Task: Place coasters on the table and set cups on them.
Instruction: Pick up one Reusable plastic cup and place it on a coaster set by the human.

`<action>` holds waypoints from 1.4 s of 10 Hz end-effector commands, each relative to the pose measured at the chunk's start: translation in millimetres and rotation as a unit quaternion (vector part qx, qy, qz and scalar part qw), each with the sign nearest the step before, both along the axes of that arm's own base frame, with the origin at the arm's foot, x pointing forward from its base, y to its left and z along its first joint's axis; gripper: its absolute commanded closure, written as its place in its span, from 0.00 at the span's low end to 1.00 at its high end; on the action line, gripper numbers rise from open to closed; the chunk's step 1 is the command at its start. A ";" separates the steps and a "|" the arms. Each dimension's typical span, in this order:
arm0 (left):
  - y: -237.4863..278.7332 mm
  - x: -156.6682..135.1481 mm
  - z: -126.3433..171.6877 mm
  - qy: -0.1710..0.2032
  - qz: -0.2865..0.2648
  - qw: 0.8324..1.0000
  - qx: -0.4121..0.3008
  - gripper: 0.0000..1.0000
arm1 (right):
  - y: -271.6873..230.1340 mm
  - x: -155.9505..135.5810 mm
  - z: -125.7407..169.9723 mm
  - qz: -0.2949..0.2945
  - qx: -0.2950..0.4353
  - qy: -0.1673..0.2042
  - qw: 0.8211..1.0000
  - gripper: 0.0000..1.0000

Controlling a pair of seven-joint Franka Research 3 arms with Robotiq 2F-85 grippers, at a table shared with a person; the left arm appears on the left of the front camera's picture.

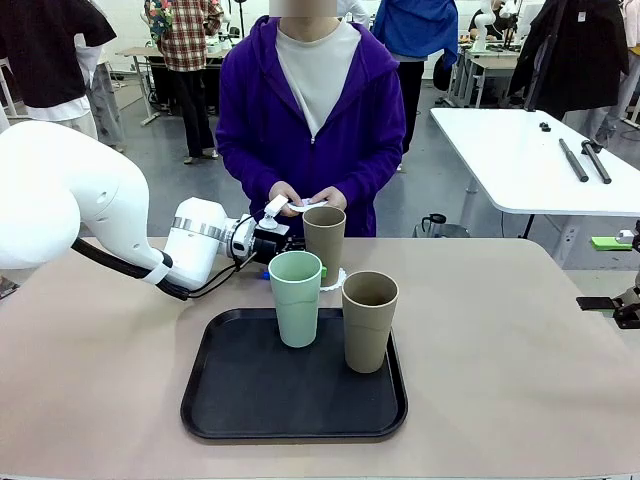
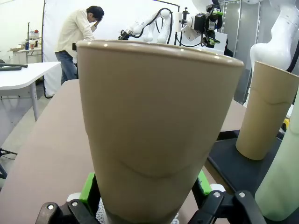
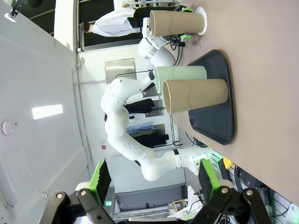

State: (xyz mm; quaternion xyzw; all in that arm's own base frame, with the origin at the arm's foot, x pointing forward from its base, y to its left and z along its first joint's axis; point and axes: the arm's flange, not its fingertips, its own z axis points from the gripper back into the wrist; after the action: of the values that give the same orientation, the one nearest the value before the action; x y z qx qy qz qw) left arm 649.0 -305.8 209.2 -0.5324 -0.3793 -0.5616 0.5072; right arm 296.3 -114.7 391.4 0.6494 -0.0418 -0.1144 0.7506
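One tan-brown cup (image 1: 324, 232) stands upright on a white scalloped coaster (image 1: 337, 277) on the beige table (image 1: 90, 380), just beyond the tray. My left gripper (image 1: 285, 245) is open around it low down, and its green pads (image 2: 88, 187) are on both sides of the cup (image 2: 149, 116), with the coaster's edge (image 2: 100, 213) showing under the base. A mint green cup (image 1: 296, 298) and a second tan-brown cup (image 1: 369, 320) stand on the tray. The person holds more white coasters (image 1: 312, 205) in both hands. At the table's right edge, my right gripper (image 1: 618, 305) (image 3: 154, 179) is open with nothing between its fingers.
The black tray (image 1: 260, 400) lies at the table's front middle. The person in a purple hoodie (image 1: 250, 120) stands at the far edge behind the cups. Bare tabletop lies left and right of the tray. A white table (image 1: 530, 160) stands behind on the right.
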 end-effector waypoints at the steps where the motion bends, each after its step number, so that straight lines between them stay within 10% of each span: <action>1: -0.4 3.4 6.4 -0.001 -0.004 1.000 0.019 0.00 | 0.0 0.4 0.3 -0.002 0.001 0.006 1.000 0.00; 14: 15.8 10.4 18.2 0.004 -0.016 0.998 0.064 0.00 | 0.0 0.4 0.3 -0.002 0.001 0.006 1.000 0.00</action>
State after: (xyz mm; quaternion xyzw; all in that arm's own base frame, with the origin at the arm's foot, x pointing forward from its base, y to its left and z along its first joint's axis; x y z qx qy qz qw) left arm 657.3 -290.4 218.7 -0.5155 -0.3406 -0.5847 0.5258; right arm 296.3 -114.7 391.4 0.6494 -0.0418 -0.1144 0.7506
